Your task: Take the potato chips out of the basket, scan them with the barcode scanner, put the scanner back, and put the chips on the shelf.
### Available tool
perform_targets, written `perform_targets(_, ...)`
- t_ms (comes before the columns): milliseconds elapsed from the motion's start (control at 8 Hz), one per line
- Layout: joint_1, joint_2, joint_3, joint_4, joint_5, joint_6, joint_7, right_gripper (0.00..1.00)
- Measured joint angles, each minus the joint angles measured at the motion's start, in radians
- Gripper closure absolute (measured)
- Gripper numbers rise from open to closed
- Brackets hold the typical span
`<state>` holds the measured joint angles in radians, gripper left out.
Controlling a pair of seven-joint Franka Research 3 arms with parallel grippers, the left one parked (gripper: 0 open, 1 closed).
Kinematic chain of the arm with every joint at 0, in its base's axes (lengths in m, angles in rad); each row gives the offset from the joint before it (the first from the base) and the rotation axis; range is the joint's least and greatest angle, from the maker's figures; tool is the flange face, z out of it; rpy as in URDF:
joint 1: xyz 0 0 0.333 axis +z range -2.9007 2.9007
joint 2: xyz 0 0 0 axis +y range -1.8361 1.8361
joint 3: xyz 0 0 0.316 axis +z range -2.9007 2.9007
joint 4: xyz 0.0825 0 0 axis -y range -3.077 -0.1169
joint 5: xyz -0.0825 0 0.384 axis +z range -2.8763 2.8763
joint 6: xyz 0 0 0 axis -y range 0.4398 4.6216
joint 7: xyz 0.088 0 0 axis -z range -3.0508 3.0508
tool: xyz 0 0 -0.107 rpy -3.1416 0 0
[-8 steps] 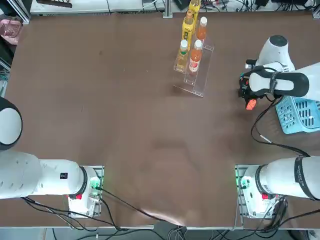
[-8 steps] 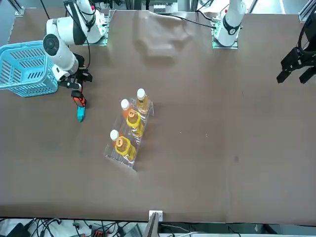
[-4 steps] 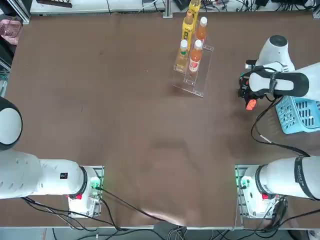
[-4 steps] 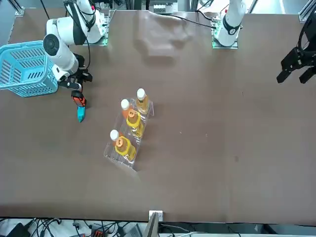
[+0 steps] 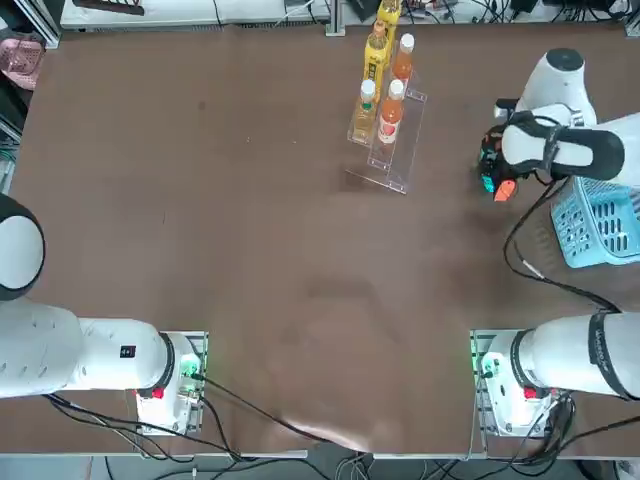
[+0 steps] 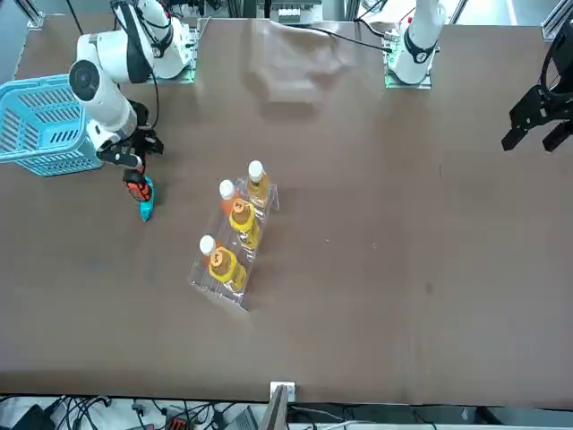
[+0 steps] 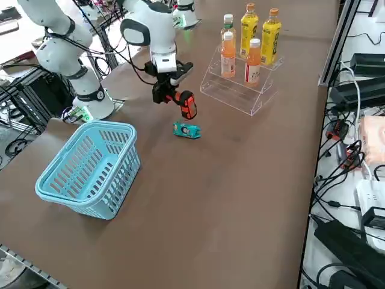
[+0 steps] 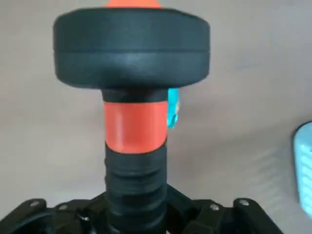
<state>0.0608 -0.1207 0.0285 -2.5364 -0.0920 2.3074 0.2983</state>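
On the brown table (image 7: 252, 180), the barcode scanner (image 7: 187, 106) is clamped in the closed right gripper (image 7: 166, 91) above the potato chips (image 7: 186, 130); the scan could be missed if misaimed.

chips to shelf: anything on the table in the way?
Nothing visible does. The potato chips lie on bare table, and the stretch to the shelf is clear. The right gripper hangs over the packet, shut on the barcode scanner.

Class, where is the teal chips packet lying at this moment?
The chips packet lies on its long edge on the table between the basket and the shelf, just below the scanner held in the right pincer.
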Motion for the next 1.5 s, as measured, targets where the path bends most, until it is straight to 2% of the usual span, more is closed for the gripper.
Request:
perform_targets(250,-0.063,0.056,-0.004,0.134,-0.026,-0.062,-0.072,0.84)
perform_targets(375,-0.121,0.098,-0.006,0.205,-0.03,-0.085,-0.163,0.84)
perform_targets(875,-0.388,0.35,-0.017,0.531,-0.03,-0.145,-0.587,0.84)
perform_targets(1250,-0.503,0.517,-0.017,0.673,-0.03,-0.143,-0.771,0.84)
perform_targets(1500,-0.537,0.584,-0.017,0.706,-0.03,-0.098,-0.815,0.84)
